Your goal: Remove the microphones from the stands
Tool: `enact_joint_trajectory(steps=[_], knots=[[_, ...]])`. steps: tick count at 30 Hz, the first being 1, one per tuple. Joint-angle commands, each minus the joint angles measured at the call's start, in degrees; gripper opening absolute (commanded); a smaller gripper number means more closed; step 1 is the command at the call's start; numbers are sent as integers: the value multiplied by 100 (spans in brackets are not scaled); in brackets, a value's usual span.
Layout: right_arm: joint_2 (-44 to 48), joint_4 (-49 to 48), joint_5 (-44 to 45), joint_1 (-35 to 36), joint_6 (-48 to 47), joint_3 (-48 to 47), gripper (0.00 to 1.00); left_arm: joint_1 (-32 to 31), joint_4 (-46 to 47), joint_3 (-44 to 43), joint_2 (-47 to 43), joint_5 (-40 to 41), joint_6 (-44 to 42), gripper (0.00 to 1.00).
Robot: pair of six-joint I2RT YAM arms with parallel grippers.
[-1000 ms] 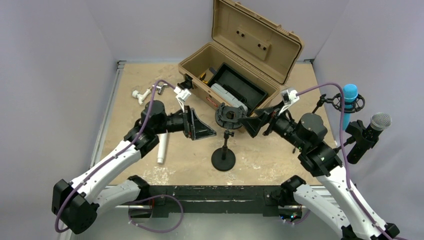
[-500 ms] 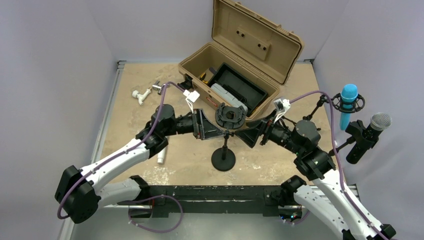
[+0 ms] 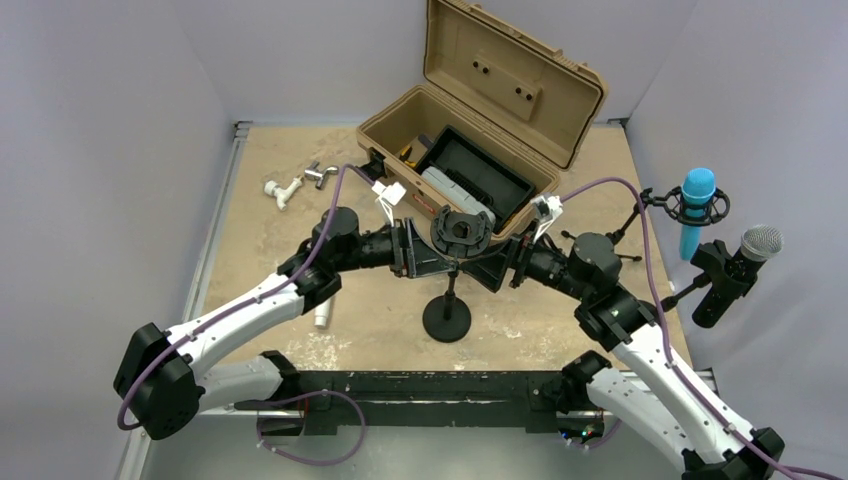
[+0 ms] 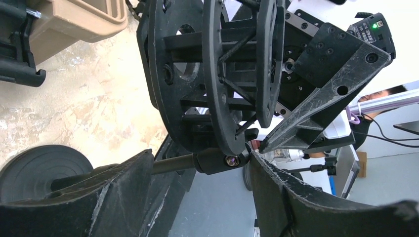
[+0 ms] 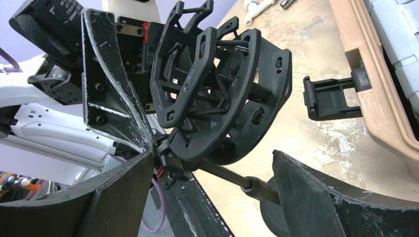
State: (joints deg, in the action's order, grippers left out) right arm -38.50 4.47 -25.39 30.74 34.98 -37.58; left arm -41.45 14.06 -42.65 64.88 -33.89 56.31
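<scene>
Both arms are reaching in toward the centre stand (image 3: 447,320), which is standing on the tabletop (image 3: 290,150) just in front of the tan toolbox (image 3: 398,112). The toolbox is sitting with its lid up.

The stand is carrying a black ringed shock mount (image 3: 460,230) on a thin pole (image 3: 452,288). Left fingers (image 4: 118,192) are spreading wide, one on each side of the pole joint just under the mount. They are not touching it and are gripping nothing. Right fingers (image 5: 316,197) are also spreading wide, coming from the opposite side and straddling the same pole below the mount, again with gaps on both sides. The tips of the two sets are sitting very near each other under the mount. In each wrist view the other arm's fingers are showing behind the mount.

The microphones are off to the right, well apart from both sets of fingers. The blue microphone (image 3: 696,205) is sitting upright in its own ring mount at the right edge of the tabletop. The silver-headed microphone (image 3: 748,255) is sitting tilted in a black clip further right. I cannot tell which one the task means.

White pipe fittings (image 3: 282,189) are lying at the far left of the tabletop. A white tube (image 3: 322,313) is lying partly hidden under the left arm.
</scene>
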Motion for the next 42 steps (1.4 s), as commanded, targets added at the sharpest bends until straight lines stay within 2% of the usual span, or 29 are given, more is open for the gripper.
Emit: enact_joint_trajectory(steps=[1,7,17,19,24,28,31,35,42], knots=[[-70,-424,-272,5,6,54,87,-36,24,-278,22,104,-177,70],[-156,-636,-353,9,11,160,85,-39,-184,-360,68,165,-289,71],[-205,-663,-367,8,-40,337,81,-73,-364,-173,191,210,-392,56],[-201,-688,-402,3,-29,317,80,-91,-374,-152,147,180,-387,58],[-88,-857,-413,3,185,134,82,-108,-474,-469,-52,82,-321,73],[-85,-929,-209,8,224,29,83,-109,-910,-860,-113,268,-608,77],[-157,-947,-200,4,226,10,83,-109,-1124,-957,-24,369,-730,78],[-133,-1052,-177,10,293,-13,83,-109,-906,-848,9,309,-612,78],[-245,-1090,-123,5,269,11,83,-126,-915,-481,151,366,-627,66]])
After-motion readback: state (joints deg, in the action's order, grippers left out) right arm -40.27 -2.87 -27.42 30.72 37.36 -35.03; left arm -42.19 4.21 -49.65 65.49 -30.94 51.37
